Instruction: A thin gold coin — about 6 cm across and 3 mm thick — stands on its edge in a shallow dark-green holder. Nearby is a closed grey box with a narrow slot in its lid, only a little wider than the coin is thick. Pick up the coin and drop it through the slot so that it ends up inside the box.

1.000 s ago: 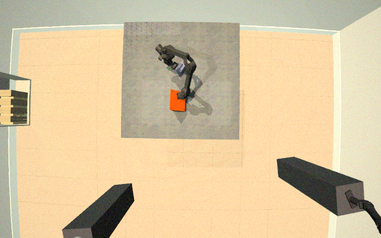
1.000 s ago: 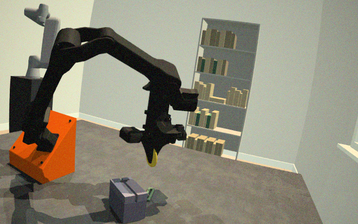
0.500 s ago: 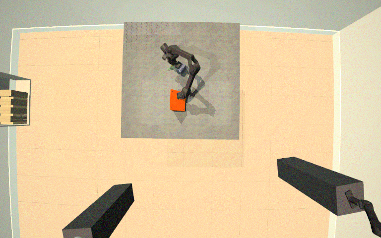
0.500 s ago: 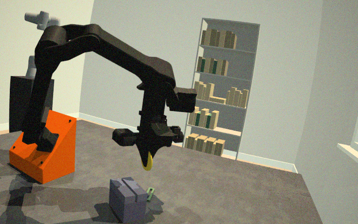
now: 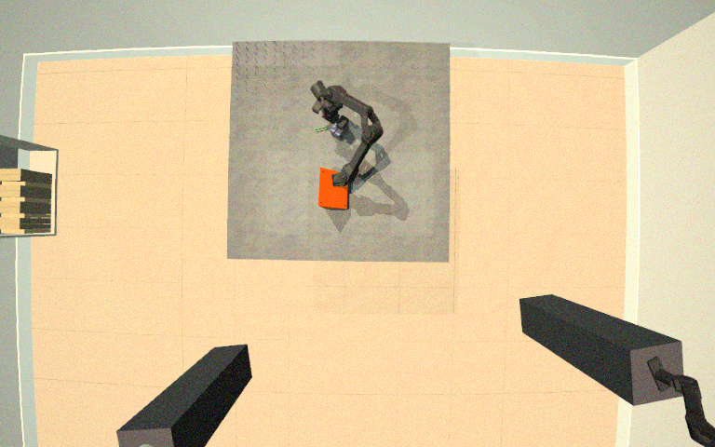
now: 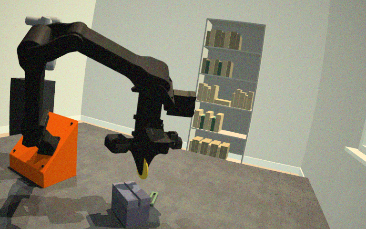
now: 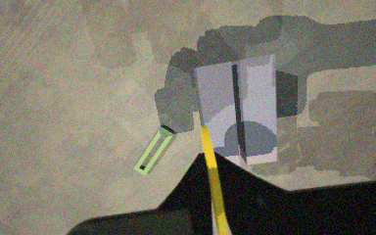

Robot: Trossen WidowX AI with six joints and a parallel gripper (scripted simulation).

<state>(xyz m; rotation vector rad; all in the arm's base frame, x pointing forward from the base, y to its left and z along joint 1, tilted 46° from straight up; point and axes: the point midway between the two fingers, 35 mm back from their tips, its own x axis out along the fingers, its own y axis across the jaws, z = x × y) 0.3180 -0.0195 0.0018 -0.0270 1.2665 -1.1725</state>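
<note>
My gripper (image 6: 141,172) is shut on the gold coin (image 6: 145,170) (image 7: 209,152), which it holds on edge, its lower rim sticking out below the fingertips. The coin hangs in the air above the closed grey box (image 5: 337,129) (image 6: 122,207) (image 7: 215,85). In the wrist view the coin's near-vertical edge shows left of the dark slot (image 7: 237,98) and tilts slightly more than it. The slot (image 6: 132,190) also shows across the lid in the exterior view. The green holder (image 5: 320,128) (image 6: 152,203) (image 7: 149,157) lies beside the box and is empty.
The orange arm base (image 5: 331,197) (image 6: 60,150) stands on the grey table top (image 5: 274,221) (image 6: 256,199). A bookshelf (image 6: 226,51) stands behind the table. Dark pedestals (image 5: 585,342) (image 5: 195,395) stand on the floor away from the table.
</note>
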